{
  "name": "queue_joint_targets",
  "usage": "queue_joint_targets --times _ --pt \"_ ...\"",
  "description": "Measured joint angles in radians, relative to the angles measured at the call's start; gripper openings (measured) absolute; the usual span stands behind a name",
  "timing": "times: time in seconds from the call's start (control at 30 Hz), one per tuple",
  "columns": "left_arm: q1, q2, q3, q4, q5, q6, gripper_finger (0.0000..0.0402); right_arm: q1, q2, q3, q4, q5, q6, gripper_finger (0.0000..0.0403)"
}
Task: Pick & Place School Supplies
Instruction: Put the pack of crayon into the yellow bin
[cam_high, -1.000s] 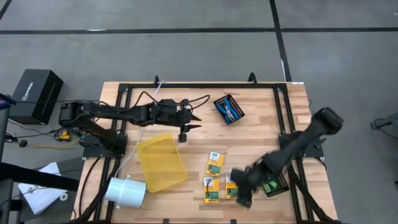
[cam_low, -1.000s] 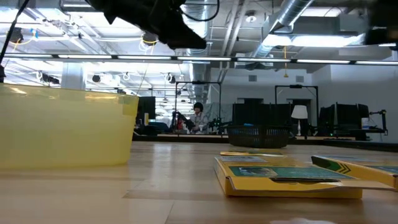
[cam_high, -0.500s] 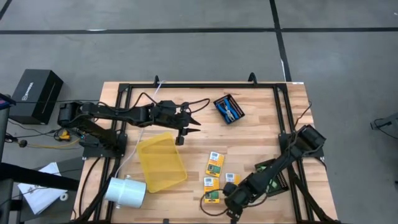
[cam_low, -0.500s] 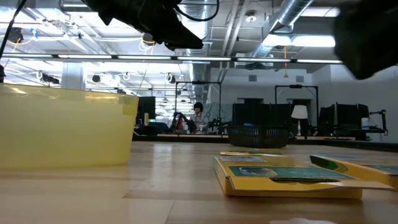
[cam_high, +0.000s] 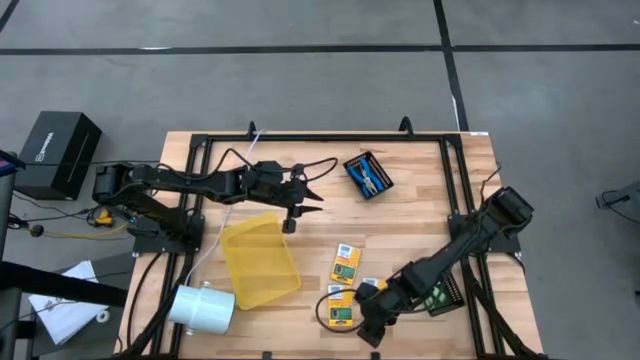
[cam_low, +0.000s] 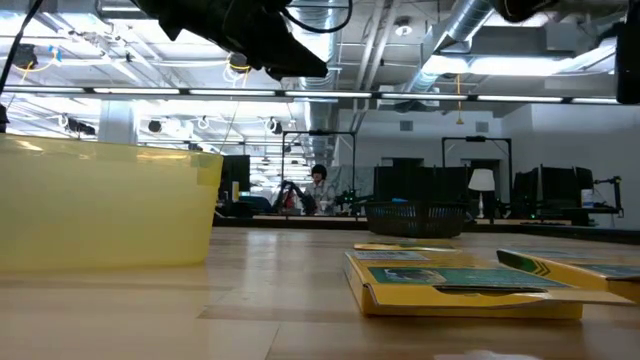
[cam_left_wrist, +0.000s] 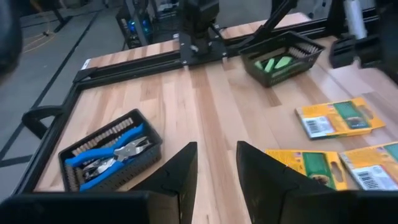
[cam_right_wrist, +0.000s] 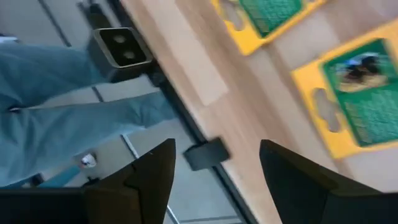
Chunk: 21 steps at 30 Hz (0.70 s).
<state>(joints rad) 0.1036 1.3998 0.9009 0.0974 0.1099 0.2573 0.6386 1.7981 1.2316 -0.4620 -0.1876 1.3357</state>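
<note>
Three yellow-and-green crayon boxes (cam_high: 346, 262) (cam_high: 340, 306) (cam_high: 372, 288) lie flat near the table's near edge; the low view shows them close up (cam_low: 460, 285). Blue-handled tools (cam_high: 368, 176) (cam_left_wrist: 115, 155) sit in a black mesh tray at the far side. Green sticks (cam_left_wrist: 273, 63) fill another mesh tray (cam_high: 438, 298) at the right. My right gripper (cam_high: 370, 322) (cam_right_wrist: 217, 180) is open and hovers over the near table edge beside the boxes. My left gripper (cam_high: 300, 205) (cam_left_wrist: 214, 165) is open, raised above the table's middle.
A deep yellow bin (cam_high: 260, 260) (cam_low: 100, 205) lies left of the boxes, with a white cylinder (cam_high: 200, 306) at its near left. A black frame rail (cam_high: 330, 140) rims the table. A person's blue-trousered legs (cam_right_wrist: 56, 118) stand past the near edge, by a small camera (cam_right_wrist: 121, 46).
My right arm has swung its gripper from over the rightmost crayon box toward the table's near edge and slightly left, staying open. The boxes and trays have stayed put.
</note>
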Motion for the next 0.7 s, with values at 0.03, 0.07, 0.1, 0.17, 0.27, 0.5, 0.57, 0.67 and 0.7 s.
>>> queue_joint_targets --times 0.03,0.07,0.1,0.17,0.27,0.5,0.57,0.67,0.7 --pt "0.0 0.0 0.0 0.003 0.013 0.0 0.0105 0.0 0.0 0.0 -0.012 -0.003 0.001 0.0224" --pt "0.0 0.0 0.0 0.003 0.033 0.0 0.0105 0.0 0.0 0.0 -0.027 -0.01 0.001 0.0224" --pt "0.0 0.0 0.0 0.003 0.054 0.0 0.0105 0.0 0.0 0.0 -0.052 -0.024 0.001 0.0224" --pt "-0.003 0.0 0.0 -0.003 0.075 -0.001 0.0105 0.001 0.0 0.0 -0.121 -0.05 0.001 0.0224" --pt "-0.006 0.0 0.0 -0.009 0.08 -0.002 0.0105 0.002 0.0 0.0 -0.261 -0.061 0.022 0.0223" --pt "-0.006 0.0 0.0 -0.009 0.08 -0.003 0.0105 -0.002 -0.001 -0.018 -0.398 -0.05 0.052 0.0206" --pt "-0.006 0.0 0.0 -0.013 0.08 -0.003 0.0105 -0.011 0.006 -0.029 -0.398 -0.043 0.069 0.0196" --pt "-0.006 0.0 0.0 -0.017 0.079 -0.004 0.0105 -0.026 0.032 -0.05 -0.392 -0.044 0.08 0.0175" --pt "-0.006 0.0 0.0 -0.019 0.079 -0.004 0.0105 -0.032 0.045 -0.054 -0.387 -0.048 0.081 0.0166"
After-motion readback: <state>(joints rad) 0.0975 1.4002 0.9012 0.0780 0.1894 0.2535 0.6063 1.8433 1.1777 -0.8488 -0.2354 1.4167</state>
